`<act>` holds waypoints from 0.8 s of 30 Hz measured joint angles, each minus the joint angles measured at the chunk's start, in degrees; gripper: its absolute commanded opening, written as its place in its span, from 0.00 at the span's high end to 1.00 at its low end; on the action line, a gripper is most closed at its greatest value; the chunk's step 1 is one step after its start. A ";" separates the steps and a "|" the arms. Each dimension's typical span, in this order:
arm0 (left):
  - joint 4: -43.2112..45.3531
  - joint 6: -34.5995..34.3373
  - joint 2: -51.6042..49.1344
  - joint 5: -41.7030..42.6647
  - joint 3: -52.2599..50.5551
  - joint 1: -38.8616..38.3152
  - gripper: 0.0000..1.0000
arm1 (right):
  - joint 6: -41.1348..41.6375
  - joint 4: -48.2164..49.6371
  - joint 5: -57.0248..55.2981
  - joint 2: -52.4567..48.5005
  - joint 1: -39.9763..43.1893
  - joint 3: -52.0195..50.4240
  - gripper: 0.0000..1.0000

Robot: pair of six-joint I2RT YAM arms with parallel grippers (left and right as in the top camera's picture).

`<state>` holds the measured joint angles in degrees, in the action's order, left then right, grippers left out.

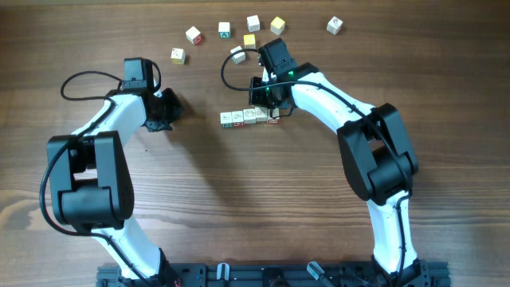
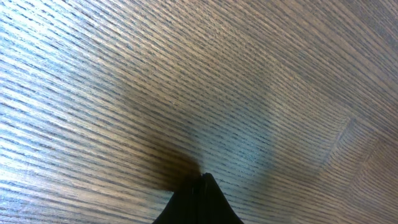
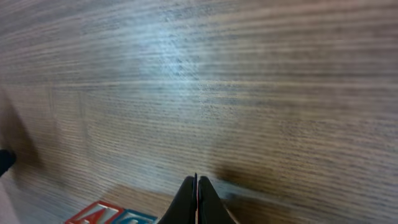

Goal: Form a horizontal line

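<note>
The horizontal line (image 1: 249,118) is a short row of tiny whitish cubes with red and green printed faces, touching side by side, at the table's middle in the overhead view. My right gripper (image 1: 269,100) sits just above the row's right end, which it partly hides, and its fingers are shut and empty (image 3: 196,182). In the right wrist view two cube faces, one red and one blue-edged (image 3: 112,214), show at the bottom left. My left gripper (image 1: 169,108) is shut and empty (image 2: 204,178), well left of the row over bare wood.
Several single cubes lie scattered at the back: a red-printed one (image 1: 194,35), a green-printed one (image 1: 225,30), a white one (image 1: 253,22), yellow ones (image 1: 277,25) (image 1: 249,40), one at the far right (image 1: 335,25) and one at the left (image 1: 178,55).
</note>
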<state>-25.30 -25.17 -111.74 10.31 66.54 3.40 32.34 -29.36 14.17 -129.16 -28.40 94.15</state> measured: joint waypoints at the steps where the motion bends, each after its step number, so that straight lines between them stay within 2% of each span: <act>1: -0.02 0.00 0.00 0.00 0.00 0.00 0.96 | 0.02 -0.22 0.00 0.00 0.00 0.00 0.96; 24: -0.15 0.00 0.00 0.00 0.04 0.00 0.96 | 0.02 -1.11 1.49 -0.02 0.00 0.00 0.96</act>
<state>-25.45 -25.17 -111.74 10.31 66.59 3.40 32.36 -30.48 15.66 -129.19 -28.40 94.15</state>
